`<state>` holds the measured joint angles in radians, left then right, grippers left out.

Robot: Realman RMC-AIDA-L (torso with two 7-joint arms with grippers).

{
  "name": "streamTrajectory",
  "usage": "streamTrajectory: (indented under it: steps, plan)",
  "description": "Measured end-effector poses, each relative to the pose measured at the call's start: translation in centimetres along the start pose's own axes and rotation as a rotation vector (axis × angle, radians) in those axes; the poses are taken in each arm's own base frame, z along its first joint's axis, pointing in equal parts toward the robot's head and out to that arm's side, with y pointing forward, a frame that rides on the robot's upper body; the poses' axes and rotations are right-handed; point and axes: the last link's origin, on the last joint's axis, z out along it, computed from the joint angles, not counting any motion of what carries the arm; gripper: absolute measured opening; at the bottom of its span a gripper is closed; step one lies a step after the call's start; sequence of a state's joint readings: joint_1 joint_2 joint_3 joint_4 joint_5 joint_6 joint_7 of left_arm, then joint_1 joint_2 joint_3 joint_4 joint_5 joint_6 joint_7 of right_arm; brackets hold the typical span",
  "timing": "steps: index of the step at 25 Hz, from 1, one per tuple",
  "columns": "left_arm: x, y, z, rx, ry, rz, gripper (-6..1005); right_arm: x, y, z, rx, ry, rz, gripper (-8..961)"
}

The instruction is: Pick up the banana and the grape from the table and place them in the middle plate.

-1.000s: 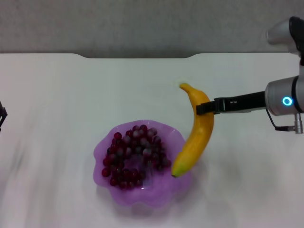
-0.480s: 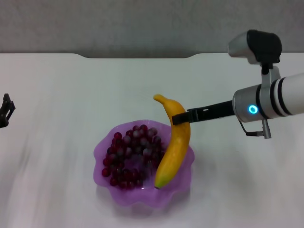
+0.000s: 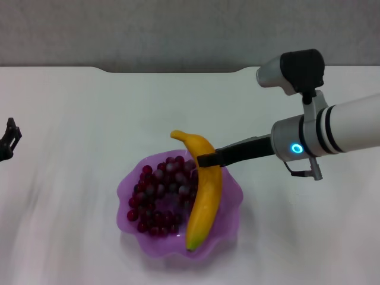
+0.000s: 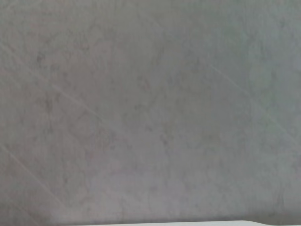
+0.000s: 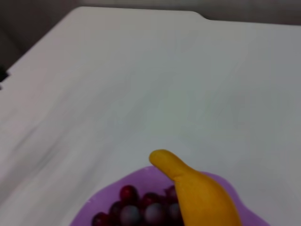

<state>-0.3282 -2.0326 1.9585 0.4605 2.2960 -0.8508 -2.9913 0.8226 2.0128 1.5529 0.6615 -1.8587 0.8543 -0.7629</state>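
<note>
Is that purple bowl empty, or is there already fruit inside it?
Not empty. The translucent purple scalloped plate holds a bunch of dark red grapes; the right hand holds the yellow banana above it.

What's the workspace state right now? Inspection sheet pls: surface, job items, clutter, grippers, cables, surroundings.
Surface: white table, notched far edge.
Plate: purple plate near the table's front middle.
Grape: bunch of grapes lying in the plate, left half.
Banana: banana gripped near its upper end, hanging over the plate's right half; whether its lower tip touches the plate cannot be told.
Clutter: nothing seen.
Right gripper: right gripper reaching in from the right, shut on the banana.
Left gripper: left gripper at the far left edge, away from the plate.
Cables: short black cable at the right gripper's wrist.
Surroundings: grey wall behind the table.
</note>
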Motion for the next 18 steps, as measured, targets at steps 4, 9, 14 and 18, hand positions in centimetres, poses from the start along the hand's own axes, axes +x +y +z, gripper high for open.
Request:
streamTrajectory:
  steps: [4,9,14,18]
  plan:
    - [0.0,0.0,0.0,-0.001,0.000,0.000,881,0.1,0.6,0.4,-0.013,0.006,-0.045,549]
    - [-0.1,-0.1,0.0,0.005,-0.003,-0.001,880,0.1,0.3,0.5,0.011,-0.006,-0.063,574]
    - [-0.3,-0.2,-0.1,0.009,-0.015,-0.002,880,0.2,-0.7,0.7,0.082,-0.046,-0.088,762]
    - [-0.4,-0.1,0.0,0.007,-0.025,-0.007,880,0.5,-2.3,0.2,0.173,-0.108,-0.165,853]
